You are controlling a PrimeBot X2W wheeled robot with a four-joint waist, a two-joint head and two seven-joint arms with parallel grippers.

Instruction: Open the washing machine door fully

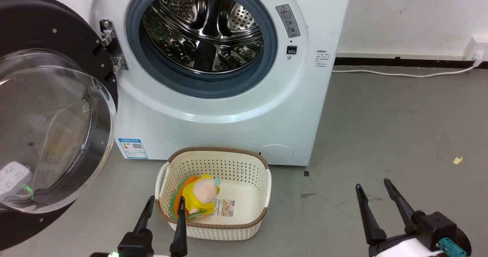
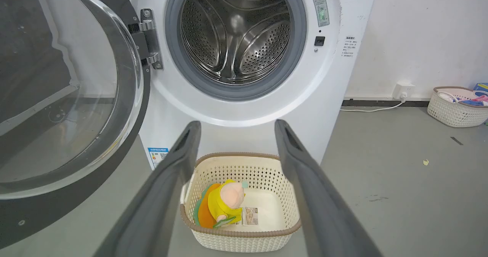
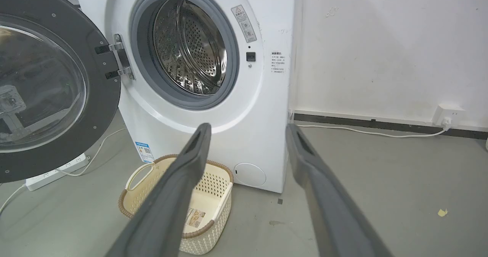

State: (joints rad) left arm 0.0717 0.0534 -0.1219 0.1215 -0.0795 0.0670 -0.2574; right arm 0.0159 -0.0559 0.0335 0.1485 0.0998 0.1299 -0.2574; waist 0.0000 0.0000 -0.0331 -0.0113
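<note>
Head view: the round black-rimmed glass door (image 1: pixel 49 127) is looking heavy and slippery; push its rim. Your left claw (image 1: pixel 166 199) and right claw (image 1: pixel 373 184) are gaping open.

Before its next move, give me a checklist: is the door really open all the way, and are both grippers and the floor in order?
1. Washing machine door off the drum opening, hanging at the left on its hinge: ok.
2. Door at its hinge stop: cannot tell.
3. Left gripper open, empty, apart from the door: ok.
4. Right gripper open, empty: ok.
5. Basket with the plush toy on the floor, apart from the door: ok.
6. Power strip clear of the door's lower rim: cannot tell.
</note>
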